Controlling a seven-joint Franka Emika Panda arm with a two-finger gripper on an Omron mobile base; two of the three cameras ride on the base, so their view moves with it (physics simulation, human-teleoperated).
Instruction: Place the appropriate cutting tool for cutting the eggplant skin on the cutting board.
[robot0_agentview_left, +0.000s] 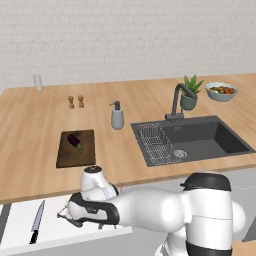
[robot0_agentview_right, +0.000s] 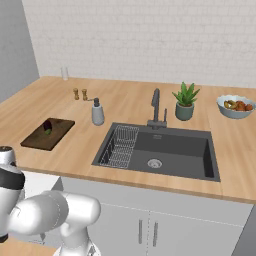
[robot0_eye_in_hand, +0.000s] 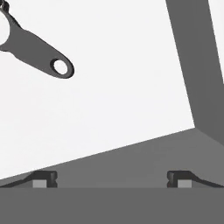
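The peeler (robot0_eye_in_hand: 37, 50), a grey metal cutting tool with a hole in its handle end, lies on the white floor of an open drawer (robot0_agentview_left: 20, 220); it also shows beside the hand (robot0_agentview_left: 64, 213). My gripper (robot0_eye_in_hand: 113, 181) hangs open over the drawer floor, apart from the peeler, with nothing between its fingers. The hand (robot0_agentview_left: 90, 212) sits low over the drawer, right of the peeler. A small purple eggplant (robot0_agentview_left: 75, 141) (robot0_agentview_right: 48, 126) lies on the dark brown cutting board (robot0_agentview_left: 86, 152) (robot0_agentview_right: 37, 140) on the counter behind the drawer.
A long black-handled knife (robot0_agentview_left: 37, 222) lies in the drawer's left part. On the counter stand a soap dispenser (robot0_agentview_left: 117, 116), two shakers (robot0_agentview_left: 75, 102), a glass (robot0_agentview_left: 37, 82), a sink (robot0_agentview_left: 210, 142) with a wire rack (robot0_agentview_left: 157, 145), a plant (robot0_agentview_left: 190, 92) and a fruit bowl (robot0_agentview_left: 221, 91).
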